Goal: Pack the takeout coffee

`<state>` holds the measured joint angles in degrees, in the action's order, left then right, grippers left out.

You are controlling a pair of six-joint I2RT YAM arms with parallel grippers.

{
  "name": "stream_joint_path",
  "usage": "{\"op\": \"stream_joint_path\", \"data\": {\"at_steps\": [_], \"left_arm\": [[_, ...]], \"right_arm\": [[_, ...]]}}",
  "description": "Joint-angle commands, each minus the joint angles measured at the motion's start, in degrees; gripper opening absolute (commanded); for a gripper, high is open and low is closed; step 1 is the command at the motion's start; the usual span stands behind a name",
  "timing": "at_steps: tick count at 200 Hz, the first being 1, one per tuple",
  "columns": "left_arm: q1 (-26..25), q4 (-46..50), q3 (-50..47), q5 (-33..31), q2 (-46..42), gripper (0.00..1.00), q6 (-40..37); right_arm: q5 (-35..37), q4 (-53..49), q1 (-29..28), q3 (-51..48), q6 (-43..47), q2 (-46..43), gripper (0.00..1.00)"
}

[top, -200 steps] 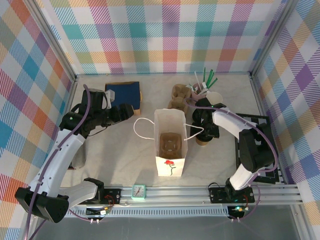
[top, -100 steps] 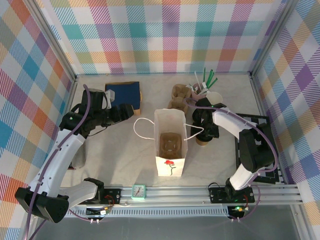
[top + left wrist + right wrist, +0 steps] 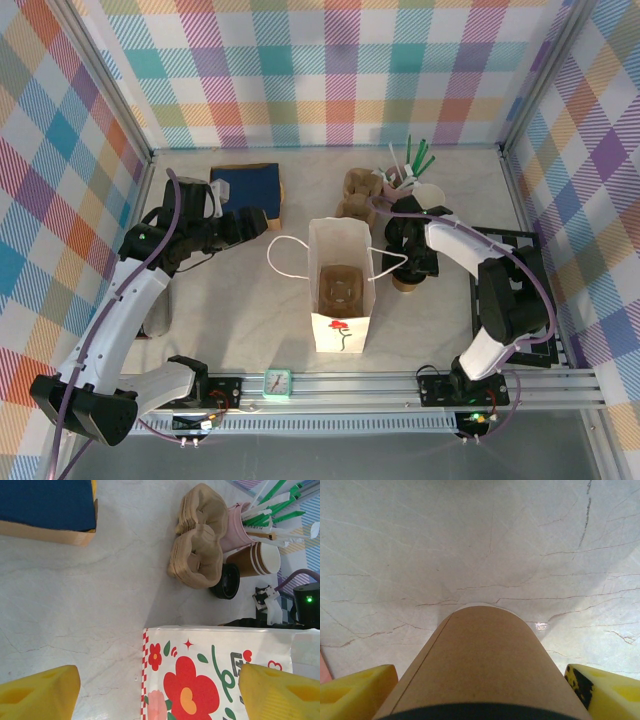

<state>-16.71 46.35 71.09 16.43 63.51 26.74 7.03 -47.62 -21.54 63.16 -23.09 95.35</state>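
Takeout coffee (image 3: 480, 655) | between right gripper (image 3: 480, 692) fingers (image 3: 357, 692) | contact unclear

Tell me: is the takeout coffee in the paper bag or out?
Out: the takeout coffee stands on the table right of the bag, between the fingers of the right gripper.

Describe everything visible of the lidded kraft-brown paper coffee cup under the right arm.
The lidded kraft-brown paper cup stands upright on the pale marbled table, just right of the white paper bag. Its wall is smooth matte brown paper with one faint seam. A black plastic lid sits on top. The right arm's yellow fingers flank it, open, with a slim gap showing beside the right one.
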Motion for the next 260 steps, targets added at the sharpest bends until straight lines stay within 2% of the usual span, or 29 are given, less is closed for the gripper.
{"op": "stream_joint_path", "data": {"at_steps": [1,23,45,80,104,148,186,244,260], "left_arm": [[0.7,0.3,1.7,-0.4,-0.9,0.83,-0.7],[0.7,0.4,1.7,-0.5,-0.9,0.83,-0.7],[0.7,0.6,1.7,-0.7,-0.9,0.83,-0.8],[0.7,0.6,1.6,-1.0,-1.1,0.83,-0.9],[0.7,0.5,1.4,-0.8,-1.1,0.83,-0.9],[0.8,0.7,1.3,-1.2,-1.4,0.83,-1.1],[0.8,0.8,1.5,-1.5,-1.5,0.83,-1.1],[0.9,0.8,1.7,-1.8,-1.5,0.83,-1.0],[0.9,0.8,1.6,-1.8,-1.5,0.83,-1.0]], "right_arm": [[1.8,-0.6,0.3,-1.0,0.3,3.1,0.74],[2.3,-0.5,0.3,-1.0,0.1,4.4,0.74],[2.5,-0.5,0.3,-1.1,-0.1,5.1,0.81],[2.7,0.0,0.3,-1.6,-0.4,5.5,0.79],[2.5,0.1,0.3,-1.8,-0.6,6.1,0.89],[3.0,0.6,0.3,-2.6,-1.0,5.6,0.91],[3.0,0.7,0.3,-2.3,-1.2,5.5,0.86],[1.2,1.4,0.2,-2.4,-1.6,4.7,0.64],[-0.5,2.2,0.2,-2.8,-1.9,4.4,0.63]]}}
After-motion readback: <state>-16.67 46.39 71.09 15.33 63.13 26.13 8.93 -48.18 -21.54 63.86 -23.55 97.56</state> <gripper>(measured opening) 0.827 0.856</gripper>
